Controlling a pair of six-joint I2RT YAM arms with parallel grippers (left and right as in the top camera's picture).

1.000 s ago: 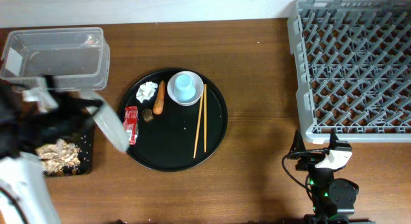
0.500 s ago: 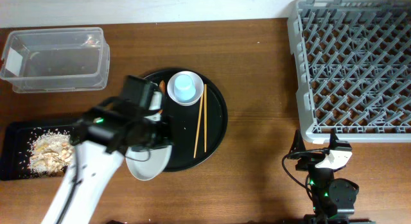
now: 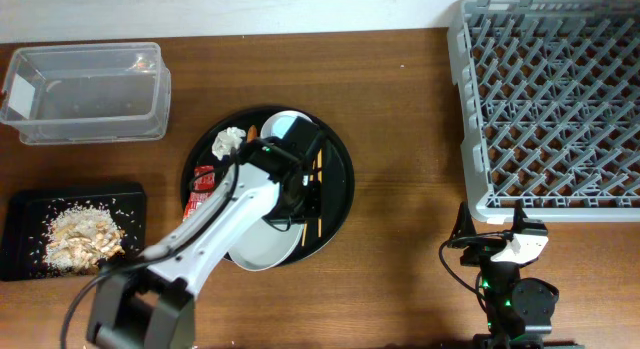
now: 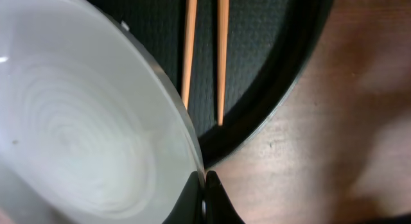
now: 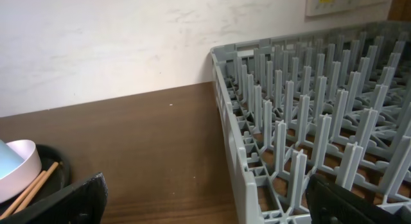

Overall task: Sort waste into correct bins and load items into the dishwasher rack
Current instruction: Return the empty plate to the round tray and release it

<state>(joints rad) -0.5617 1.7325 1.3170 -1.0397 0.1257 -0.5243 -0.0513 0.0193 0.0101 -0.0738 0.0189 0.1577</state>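
Plate: the white plate (image 3: pixel 262 241) hung over the front-left part of the round tray (image 3: pixel 340 194), its lower rim reaching past the tray's edge; whether it touched the tray cannot be told.
Left gripper: the left gripper (image 4: pixel 204 183) was pinching the plate's rim, fingers pressed together on either face of it.
Chopsticks: the chopsticks (image 4: pixel 189 51) lay side by side on the round tray, just beside the plate, their tips near the tray's lip.
Other dishes: the bowl (image 3: pixel 283 123) sat at the back of the round tray, partly hidden by the arm; the right wrist view showed the cup (image 5: pixel 5 161) inside it.
Waste: the tissue (image 3: pixel 228 139) and the wrapper (image 3: pixel 203 179) lay on the round tray's left side; the scraps (image 3: pixel 75 234) were heaped in the black tray (image 3: pixel 135 194).
Tub: the tub (image 3: pixel 85 89) stood behind the black tray, at the table's (image 3: pixel 400 109) far left.
Rack: the rack (image 3: pixel 550 109) filled the far right corner.
Right gripper: the right gripper (image 5: pixel 205 192) waited in front of the rack, fingers spread wide, holding nothing.
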